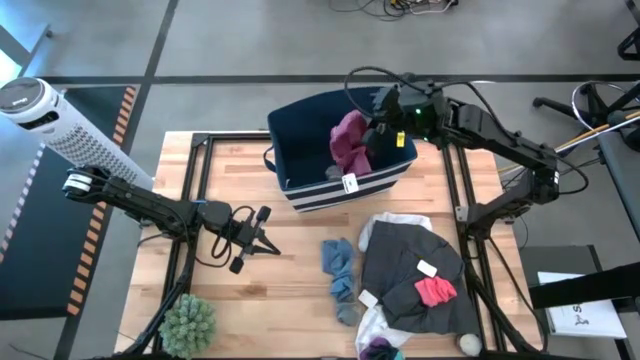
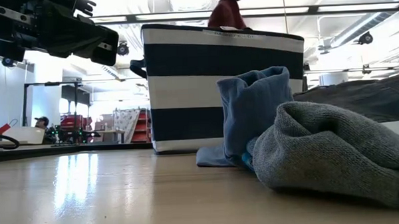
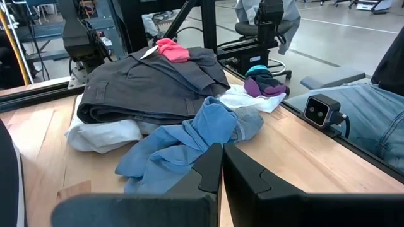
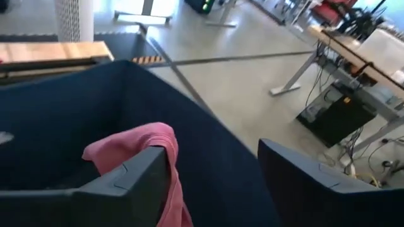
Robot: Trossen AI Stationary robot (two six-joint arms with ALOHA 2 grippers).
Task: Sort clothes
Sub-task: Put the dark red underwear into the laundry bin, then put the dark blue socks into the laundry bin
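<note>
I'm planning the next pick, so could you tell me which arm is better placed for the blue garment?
Left: its gripper hangs shut beside the blue garment, while the right gripper is over the bin.

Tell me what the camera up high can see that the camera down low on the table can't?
Only the high view shows the green spiky ball and the small red garment on the dark grey garment. Both views show parts of both arms: the left gripper over bare table, and the right gripper above the navy striped bin. Only the low view shows the room behind the table. Both show the bin, the blue garment, and the maroon garment at the bin's top.
</note>
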